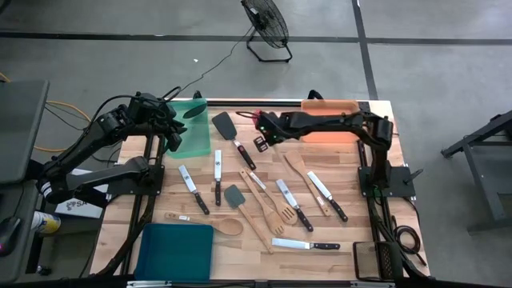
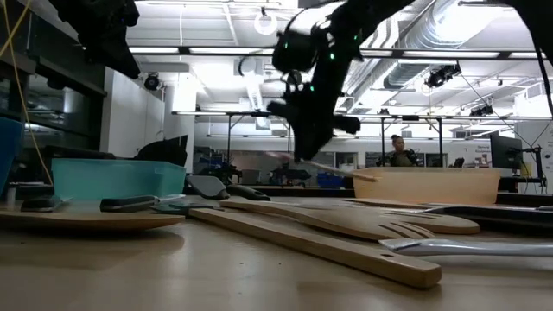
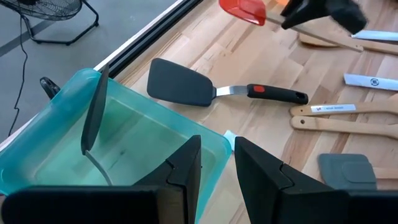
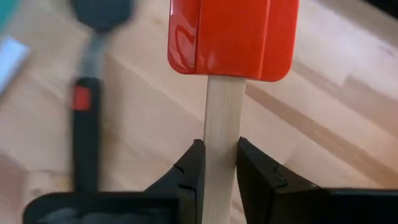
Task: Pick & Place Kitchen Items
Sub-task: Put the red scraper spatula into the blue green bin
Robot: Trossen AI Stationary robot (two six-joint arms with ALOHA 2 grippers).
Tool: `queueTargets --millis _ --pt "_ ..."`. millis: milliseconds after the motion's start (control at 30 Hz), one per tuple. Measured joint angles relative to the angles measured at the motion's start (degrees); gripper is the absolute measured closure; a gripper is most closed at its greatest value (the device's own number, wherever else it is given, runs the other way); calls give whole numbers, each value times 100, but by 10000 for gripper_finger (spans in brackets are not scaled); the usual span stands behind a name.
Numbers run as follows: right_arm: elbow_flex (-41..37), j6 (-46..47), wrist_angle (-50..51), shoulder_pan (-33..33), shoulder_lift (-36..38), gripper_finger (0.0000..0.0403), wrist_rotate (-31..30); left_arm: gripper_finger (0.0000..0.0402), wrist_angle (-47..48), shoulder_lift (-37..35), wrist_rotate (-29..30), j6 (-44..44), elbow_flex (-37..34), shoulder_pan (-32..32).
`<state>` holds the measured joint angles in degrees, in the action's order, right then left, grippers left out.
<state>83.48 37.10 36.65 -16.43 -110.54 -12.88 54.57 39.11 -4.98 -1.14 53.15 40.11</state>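
Observation:
My right gripper (image 4: 219, 149) reaches over the table's far middle (image 1: 260, 132) and is shut on a red-headed spatula (image 4: 233, 37) with a pale wooden handle. My left gripper (image 3: 217, 152) is open and empty above the green tray (image 1: 190, 132) at the far left. A black spatula (image 3: 93, 115) leans inside that tray against its wall. A black turner with a red mark on its handle (image 1: 233, 132) lies flat on the table between the two grippers. My right gripper pinches the spatula's wooden handle (image 4: 222, 127) between its two fingers, a short way below the red head. The head sticks out past the fingertips. In the low view the handle's free end (image 2: 367, 176) hangs clear of the table, and the spatula is tilted.
Several knives (image 1: 218, 172), wooden spoons and slotted turners (image 1: 272, 206) and a grey spatula (image 1: 234, 196) lie across the middle of the table. An orange tray (image 1: 328, 106) stands at the far right under my right arm, and a teal tray (image 1: 176, 250) at the near left.

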Motion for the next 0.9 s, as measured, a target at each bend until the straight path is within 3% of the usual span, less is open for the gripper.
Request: queueTargets --millis 233,433,733,900 --pt "21 -571 -1096 189 390 345 -181 307 -36 11 -12 -62 -11 0" --pt "22 -1127 -2128 399 565 345 -185 307 -403 11 -326 -64 -427 0" --pt "22 -1838 -3770 645 566 345 -127 306 -1781 13 -1951 11 -1311 0" --pt "22 -2092 -4476 753 566 345 106 285 -2525 13 -2707 67 -1581 -2"
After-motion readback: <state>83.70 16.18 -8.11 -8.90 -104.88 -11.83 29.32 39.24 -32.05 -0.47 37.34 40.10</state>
